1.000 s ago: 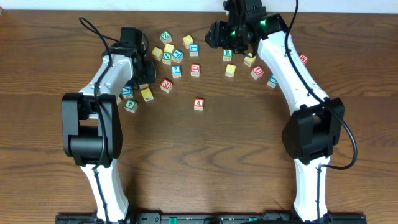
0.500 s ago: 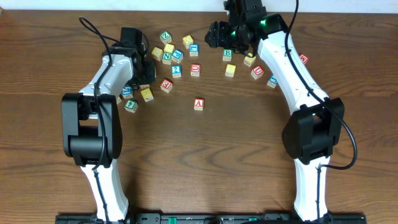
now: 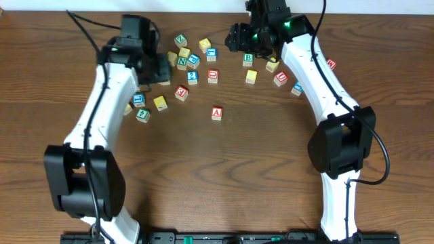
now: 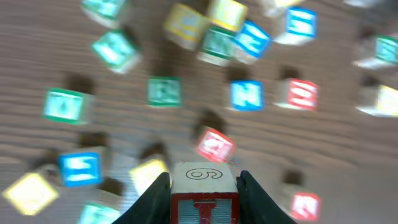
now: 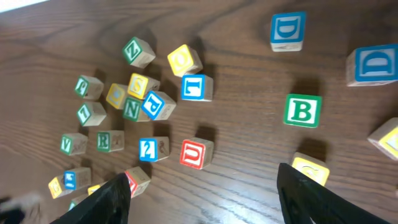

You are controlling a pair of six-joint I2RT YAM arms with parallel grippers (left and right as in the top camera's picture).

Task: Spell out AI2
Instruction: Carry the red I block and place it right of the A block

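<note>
My left gripper (image 4: 204, 194) is shut on a wooden block (image 4: 204, 186) with a red I on its near face and a 6 or 9 on top, held above the scattered blocks. In the overhead view this gripper (image 3: 159, 72) is at the back left. The red A block (image 3: 216, 113) sits alone on the table's middle. The blue 2 block (image 3: 192, 77) lies behind it and also shows in the right wrist view (image 5: 152, 149). My right gripper (image 5: 208, 199) is open and empty above the back centre (image 3: 234, 37).
Several letter blocks (image 3: 279, 78) are scattered at the back centre (image 3: 184, 54), by the right arm and at the left (image 3: 142, 114). A red U block (image 5: 196, 154), a green B block (image 5: 303, 111) and a blue D block (image 5: 287, 30) lie below the right gripper.
My left arm has risen and swung toward the back with the I block in its jaws. The right arm has not moved.
</note>
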